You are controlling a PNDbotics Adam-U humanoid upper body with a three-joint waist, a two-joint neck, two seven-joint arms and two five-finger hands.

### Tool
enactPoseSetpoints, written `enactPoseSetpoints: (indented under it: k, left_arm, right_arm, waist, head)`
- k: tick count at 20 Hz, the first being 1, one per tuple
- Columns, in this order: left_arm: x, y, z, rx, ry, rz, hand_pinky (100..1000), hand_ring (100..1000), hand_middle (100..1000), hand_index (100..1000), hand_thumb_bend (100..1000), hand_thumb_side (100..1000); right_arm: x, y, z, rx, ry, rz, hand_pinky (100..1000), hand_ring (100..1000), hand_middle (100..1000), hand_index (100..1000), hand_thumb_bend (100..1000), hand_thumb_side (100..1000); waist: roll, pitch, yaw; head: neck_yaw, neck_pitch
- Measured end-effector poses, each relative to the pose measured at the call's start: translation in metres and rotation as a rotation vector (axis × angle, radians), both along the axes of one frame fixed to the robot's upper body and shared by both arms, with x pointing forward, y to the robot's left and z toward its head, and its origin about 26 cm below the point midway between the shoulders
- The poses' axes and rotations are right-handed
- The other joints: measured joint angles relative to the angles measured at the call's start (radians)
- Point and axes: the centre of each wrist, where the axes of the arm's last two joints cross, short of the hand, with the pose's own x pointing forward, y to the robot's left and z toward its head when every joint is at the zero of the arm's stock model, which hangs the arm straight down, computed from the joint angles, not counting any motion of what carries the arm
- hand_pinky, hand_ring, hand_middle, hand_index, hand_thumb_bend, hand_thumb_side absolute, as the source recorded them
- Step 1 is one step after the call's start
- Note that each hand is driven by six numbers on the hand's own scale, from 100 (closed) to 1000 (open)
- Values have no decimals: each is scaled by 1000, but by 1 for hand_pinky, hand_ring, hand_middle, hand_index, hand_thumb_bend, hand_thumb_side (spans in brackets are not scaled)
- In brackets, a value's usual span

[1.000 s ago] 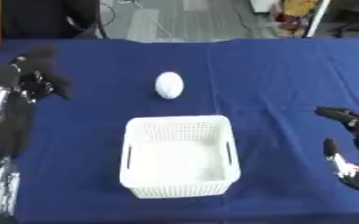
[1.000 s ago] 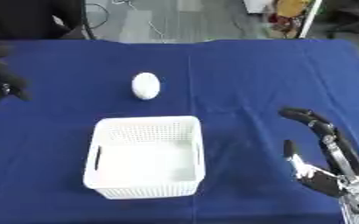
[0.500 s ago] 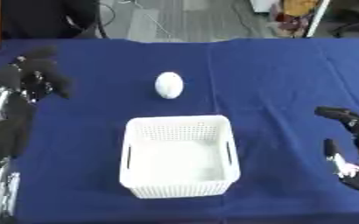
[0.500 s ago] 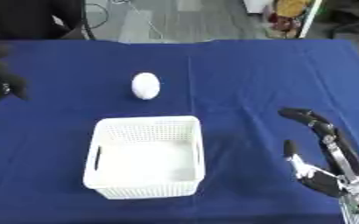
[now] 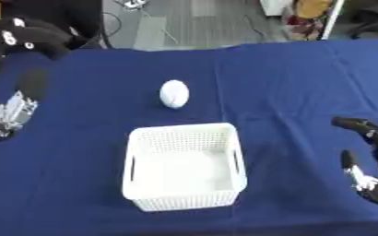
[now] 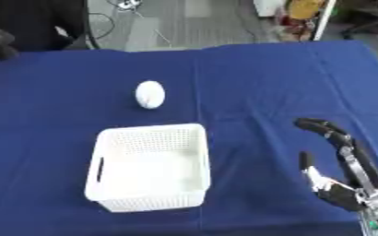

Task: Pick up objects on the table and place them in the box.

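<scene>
A white egg-shaped object [image 5: 174, 93] lies on the blue tablecloth, just beyond the white perforated box [image 5: 183, 203], which holds nothing. My left hand [image 5: 24, 38] hangs blurred over the table's far left corner, well left of the egg, fingers spread and relaxed, holding nothing. Its silver thumb joint shows below the fingers at the left edge. My right hand [image 6: 343, 192] is held open above the table near the lower right corner, fingers [image 6: 324, 129] pointing up, some way right of the box.
The blue cloth [image 5: 297, 83] covers the whole table, its far edge running along the top. Beyond it lie grey floor, cables and a yellow item [image 5: 309, 9] by a white pole. A dark shape stands at the far left edge.
My left hand has risen and moved toward the far left corner, showing motion blur. The egg, the box and my right hand stay where they were.
</scene>
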Motion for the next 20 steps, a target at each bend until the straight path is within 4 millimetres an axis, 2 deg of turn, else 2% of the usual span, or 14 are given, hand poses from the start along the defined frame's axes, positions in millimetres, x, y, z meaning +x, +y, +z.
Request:
enactPoseSetpoints:
  k: [5, 9, 13, 16, 20]
  left_arm:
    - [6, 5, -2, 149, -5, 10, 638, 647, 722, 858, 333, 727]
    - [9, 6, -3, 192, -1, 15, 643, 650, 735, 853, 429, 729]
    - [16, 7, -5, 235, 55, 25, 626, 662, 832, 844, 505, 800]
    - [30, 10, -6, 292, 176, 28, 637, 686, 877, 859, 574, 783]
    - [53, 16, 6, 379, 304, 32, 646, 694, 880, 870, 599, 770]
  right_arm:
    - [0, 0, 0, -2, 0, 2, 881, 877, 785, 876, 110, 514]
    - [0, 0, 0, -2, 0, 2, 881, 877, 785, 877, 111, 514]
    - [0, 0, 0, -2, 0, 2, 880, 877, 785, 877, 111, 513]
    - [0, 0, 0, -3, 1, 3, 880, 876, 785, 877, 112, 513]
    - [-1, -1, -2, -9, 13, 4, 880, 877, 785, 877, 111, 513]
  waist:
    - [3, -1, -3]
    - [4, -2, -3]
    - [4, -5, -3]
    - [5, -8, -4]
    - [6, -15, -4]
  head:
    - [0, 4]
    - [0, 8]
    - [0, 9]
    - [1, 16]
    - [1, 18]
